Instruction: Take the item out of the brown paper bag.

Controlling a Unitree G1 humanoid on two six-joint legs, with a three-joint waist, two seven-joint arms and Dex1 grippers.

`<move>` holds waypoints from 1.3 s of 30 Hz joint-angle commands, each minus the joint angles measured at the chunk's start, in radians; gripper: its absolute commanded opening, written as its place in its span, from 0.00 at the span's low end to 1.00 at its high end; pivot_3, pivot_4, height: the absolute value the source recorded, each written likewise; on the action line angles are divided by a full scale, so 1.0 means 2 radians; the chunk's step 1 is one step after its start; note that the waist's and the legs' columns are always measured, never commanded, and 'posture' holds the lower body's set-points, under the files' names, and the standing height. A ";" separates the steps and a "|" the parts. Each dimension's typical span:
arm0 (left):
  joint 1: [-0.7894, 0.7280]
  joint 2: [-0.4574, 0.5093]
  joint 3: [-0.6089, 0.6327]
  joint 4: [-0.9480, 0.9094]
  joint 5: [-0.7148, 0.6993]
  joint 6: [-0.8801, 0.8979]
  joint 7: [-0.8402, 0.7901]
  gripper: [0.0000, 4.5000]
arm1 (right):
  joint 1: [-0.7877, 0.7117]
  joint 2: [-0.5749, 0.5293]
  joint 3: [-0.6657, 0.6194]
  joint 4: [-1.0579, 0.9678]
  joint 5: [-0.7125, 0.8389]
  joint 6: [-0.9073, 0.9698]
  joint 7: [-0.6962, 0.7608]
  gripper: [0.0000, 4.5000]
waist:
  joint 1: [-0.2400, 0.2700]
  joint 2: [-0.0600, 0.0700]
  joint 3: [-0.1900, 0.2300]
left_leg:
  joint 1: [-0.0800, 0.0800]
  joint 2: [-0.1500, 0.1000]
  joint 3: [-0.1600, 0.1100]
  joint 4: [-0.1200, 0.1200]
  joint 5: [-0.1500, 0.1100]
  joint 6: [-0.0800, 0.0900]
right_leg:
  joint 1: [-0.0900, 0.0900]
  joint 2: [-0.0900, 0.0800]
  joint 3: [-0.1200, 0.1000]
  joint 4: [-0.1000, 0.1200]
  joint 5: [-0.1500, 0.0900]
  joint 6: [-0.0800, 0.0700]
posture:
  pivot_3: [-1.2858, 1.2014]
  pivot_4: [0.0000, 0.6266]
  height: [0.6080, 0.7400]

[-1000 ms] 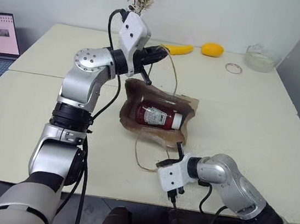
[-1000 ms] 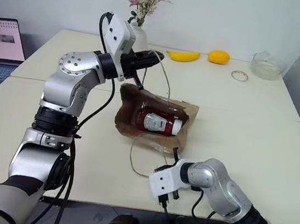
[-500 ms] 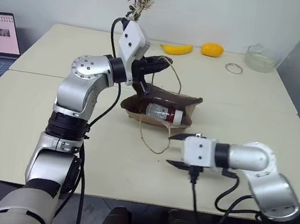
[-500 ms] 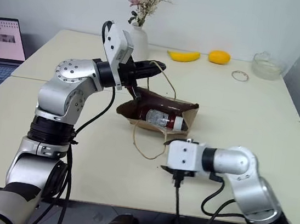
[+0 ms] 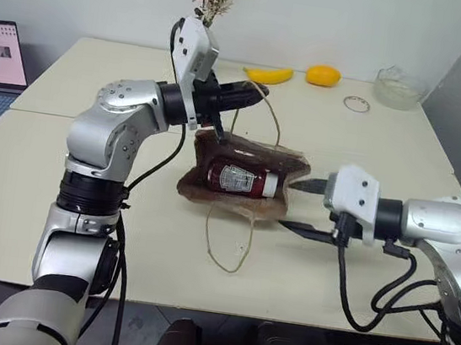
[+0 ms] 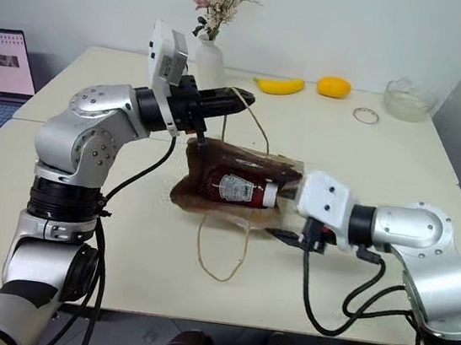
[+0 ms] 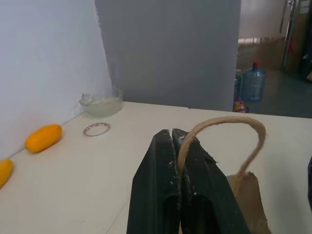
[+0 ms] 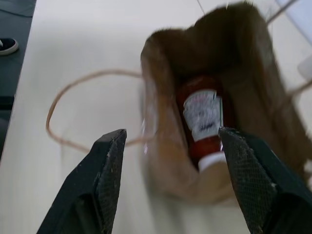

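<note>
One banana [image 5: 269, 75] and orange fruit [image 5: 324, 75] lie behind bag [image 5: 287, 159].

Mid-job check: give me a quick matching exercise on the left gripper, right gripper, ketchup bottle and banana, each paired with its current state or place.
Column one:
1. left gripper
2. right gripper
3. ketchup bottle
4. banana

Column two:
A. lying inside the brown paper bag
B. on the table's far side, beside the orange fruit
C. shut on the bag's string handle
D. open, facing the bag's mouth

Pairs: 1-C, 2-D, 3-A, 4-B
</note>
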 commanded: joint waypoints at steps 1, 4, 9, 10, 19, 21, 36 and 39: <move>-0.018 0.001 0.013 -0.024 -0.019 0.009 0.006 0.00 | -0.035 0.018 0.049 -0.009 -0.005 0.036 -0.046 0.70 | 0.000 0.000 0.000 | 0.000 0.000 0.000 0.000 0.000 0.000 | 0.000 0.000 0.000 0.000 0.000 0.000 | 0.52 0.24 1.00; -0.018 0.000 0.012 -0.025 -0.020 0.012 0.007 0.00 | -0.072 0.051 0.123 0.005 -0.027 0.047 -0.084 0.70 | 0.000 0.000 0.000 | 0.000 0.000 0.000 0.000 0.000 0.000 | 0.000 0.000 0.000 0.000 0.000 0.000 | 0.52 0.24 1.00; -0.013 -0.003 0.008 -0.030 -0.017 0.012 0.009 0.00 | -0.113 0.106 0.204 0.074 -0.092 0.013 -0.150 0.78 | -0.001 0.000 0.000 | -0.001 0.000 0.000 0.000 0.000 0.000 | -0.002 -0.001 0.000 0.000 0.000 0.000 | 0.52 0.24 1.00; -0.011 -0.002 0.008 -0.033 -0.017 0.012 0.008 0.00 | -0.123 0.116 0.222 0.097 -0.116 0.002 -0.168 0.83 | -0.001 0.000 0.000 | -0.002 0.000 0.000 0.000 0.000 0.000 | -0.002 -0.001 0.000 0.001 0.000 0.000 | 0.52 0.24 1.00; -0.007 -0.002 0.010 -0.037 -0.017 0.014 0.010 0.00 | -0.163 0.144 0.312 0.224 -0.233 -0.074 -0.192 1.00 | -0.001 0.000 0.000 | -0.002 0.000 0.001 0.000 0.000 0.000 | -0.003 -0.001 0.001 0.001 0.000 0.000 | 0.52 0.24 1.00; -0.007 -0.002 0.009 -0.038 -0.017 0.014 0.011 0.00 | -0.167 0.146 0.328 0.244 -0.257 -0.092 -0.188 1.00 | -0.001 0.000 0.000 | -0.002 0.000 0.000 0.000 0.000 0.000 | -0.003 -0.001 0.000 0.001 0.000 0.000 | 0.52 0.24 1.00; -0.008 -0.010 0.006 -0.051 -0.018 0.019 0.023 0.00 | -0.183 0.182 0.350 0.420 -0.371 -0.185 -0.160 1.00 | -0.002 0.000 0.000 | -0.002 0.000 0.000 0.000 0.000 0.000 | -0.003 0.000 0.001 0.002 0.000 0.000 | 0.52 0.24 1.00; -0.005 -0.008 0.007 -0.049 -0.016 0.015 0.021 0.00 | -0.180 0.188 0.340 0.426 -0.377 -0.191 -0.150 0.92 | -0.002 0.000 0.000 | -0.002 0.000 0.001 0.000 0.000 0.000 | -0.003 -0.001 0.001 0.002 0.000 0.000 | 0.52 0.24 1.00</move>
